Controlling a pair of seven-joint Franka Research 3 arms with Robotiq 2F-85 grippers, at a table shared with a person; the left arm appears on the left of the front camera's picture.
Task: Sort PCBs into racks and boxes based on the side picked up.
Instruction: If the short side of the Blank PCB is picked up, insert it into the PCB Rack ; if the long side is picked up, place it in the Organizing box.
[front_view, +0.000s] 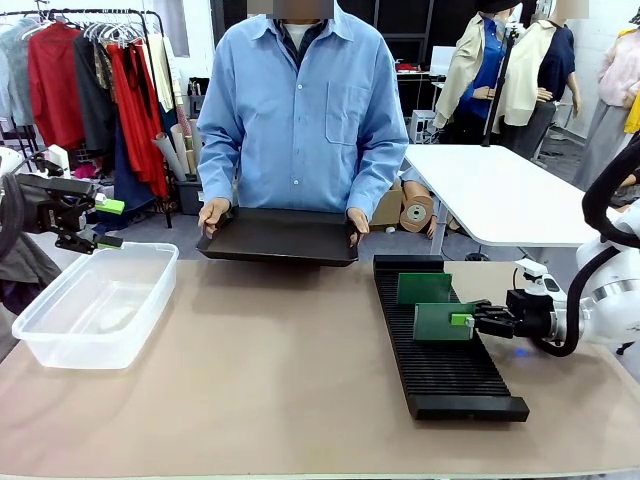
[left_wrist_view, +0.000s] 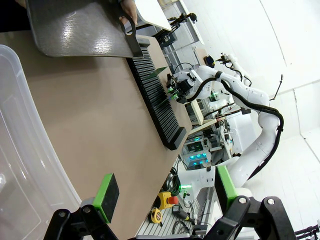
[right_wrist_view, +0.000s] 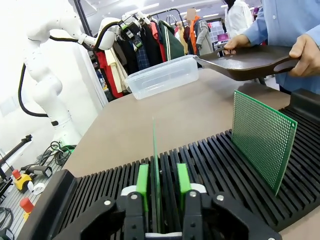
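Black slotted rack (front_view: 440, 340) holds two upright PCBs (front_view: 424, 288); the right gripper (front_view: 468, 320) flanks the nearer PCB (front_view: 444, 322). Left wrist: left gripper (left_wrist_view: 165, 195), jaws released, beside the clear box (left_wrist_view: 20, 150). Right wrist: pads (right_wrist_view: 142, 182) bracket the edge-on board, apparently seating it; whether still pinched, I cannot tell.

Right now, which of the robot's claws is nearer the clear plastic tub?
The left. The left claw hovers open just above the clear tub's far left corner; the right claw is across the table at the black rack.
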